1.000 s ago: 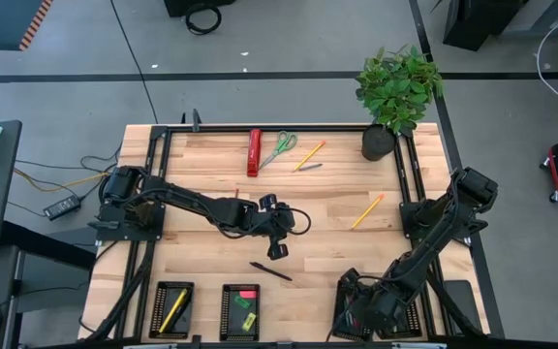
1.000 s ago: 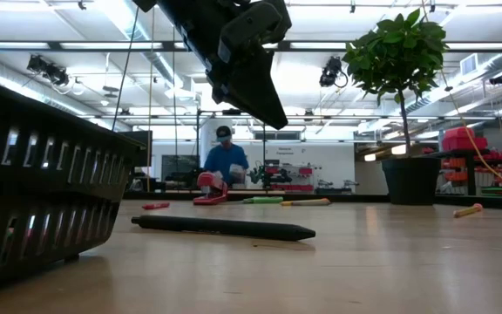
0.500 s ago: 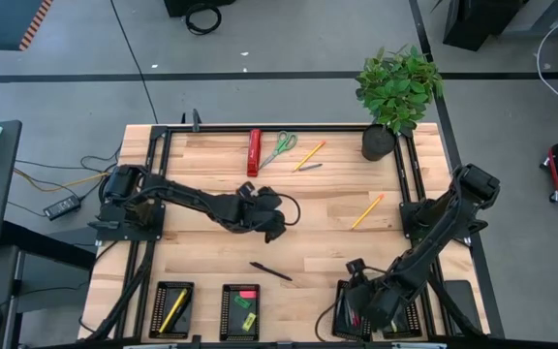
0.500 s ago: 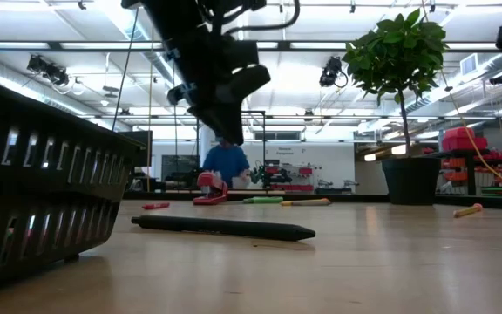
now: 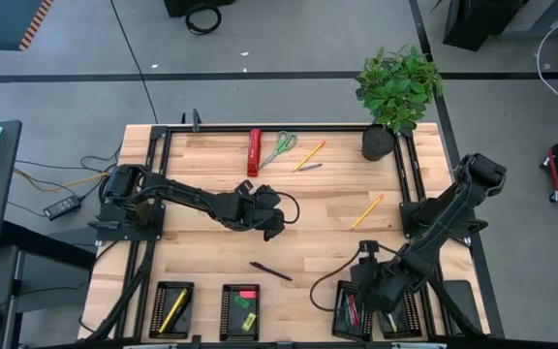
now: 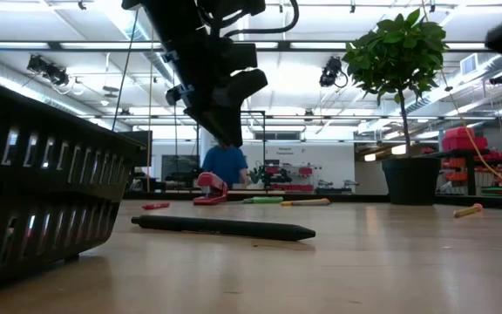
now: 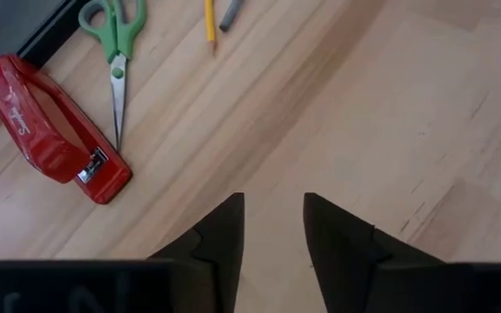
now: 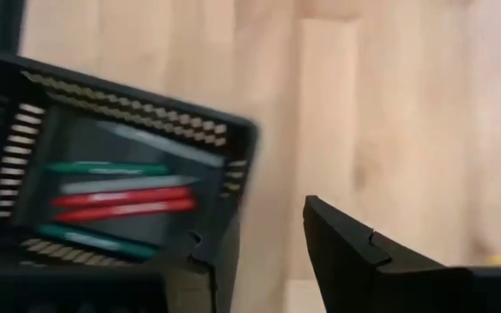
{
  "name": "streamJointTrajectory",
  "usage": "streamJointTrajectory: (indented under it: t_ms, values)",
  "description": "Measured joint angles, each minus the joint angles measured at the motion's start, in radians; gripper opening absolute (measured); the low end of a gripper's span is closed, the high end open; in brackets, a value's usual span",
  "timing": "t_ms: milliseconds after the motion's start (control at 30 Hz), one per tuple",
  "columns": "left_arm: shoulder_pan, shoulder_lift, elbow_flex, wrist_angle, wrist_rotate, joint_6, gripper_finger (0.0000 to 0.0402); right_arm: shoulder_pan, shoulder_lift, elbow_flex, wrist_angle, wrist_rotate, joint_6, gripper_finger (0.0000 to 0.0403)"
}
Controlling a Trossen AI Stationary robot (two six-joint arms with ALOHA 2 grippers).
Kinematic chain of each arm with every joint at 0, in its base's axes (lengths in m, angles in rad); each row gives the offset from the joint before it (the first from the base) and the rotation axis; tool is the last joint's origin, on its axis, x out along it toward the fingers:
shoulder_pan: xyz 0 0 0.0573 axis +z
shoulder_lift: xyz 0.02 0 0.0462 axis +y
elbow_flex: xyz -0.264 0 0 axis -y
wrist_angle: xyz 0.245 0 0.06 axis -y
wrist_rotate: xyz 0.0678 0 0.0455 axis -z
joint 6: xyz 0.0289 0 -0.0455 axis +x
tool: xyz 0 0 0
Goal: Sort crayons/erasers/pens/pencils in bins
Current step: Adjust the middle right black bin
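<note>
Above mid-desk, my left fingers (image 7: pixel 272 228) hover parted and empty; the black pen (image 5: pixel 271 271) lies nearby, toward the bins. My right fingers (image 8: pixel 272 236), parted and empty, hang beside the crayon bin (image 8: pixel 120 187). Next, I judge: grasp that pen.

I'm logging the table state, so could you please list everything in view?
Bins: four, black, along the near edge.
Black pen: one, lying loose in front of the bins.
Pencils: two loose, orange-yellow, one right of centre and one by the scissors.
Scissors: one, green-handled, far edge.
Stapler: one, red, beside scissors.
Potted plant: one, green, far right corner.
Left tool: open, empty, mid-table.
Right tool: open, empty, beside a bin holding red and green sticks.
</note>
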Motion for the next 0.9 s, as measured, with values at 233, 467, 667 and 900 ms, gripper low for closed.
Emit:
streamJointTrajectory:
  t_ms: [233, 467, 667, 900]
  values:
    - [-0.006, 0.0, 0.0, -0.003, 0.001, 0.002, 0.0141, -0.035, 0.094, 0.0, 0.062, -0.162, 0.055, 0.0135]
    - [-0.005, 0.0, 0.0, -0.003, 0.003, 0.002, 0.0139, -0.065, 0.108, -0.005, 0.058, -0.163, 0.069, 0.0136]
    - [-0.01, 0.0, 0.0, -0.005, 0.004, 0.002, 0.0144, -0.088, 0.108, -0.005, 0.076, -0.169, 0.041, 0.0128]
    - [-0.013, 0.0, 0.0, -0.006, 0.004, 0.018, 0.0147, -0.093, 0.108, -0.005, 0.122, -0.17, -0.024, 0.0086]
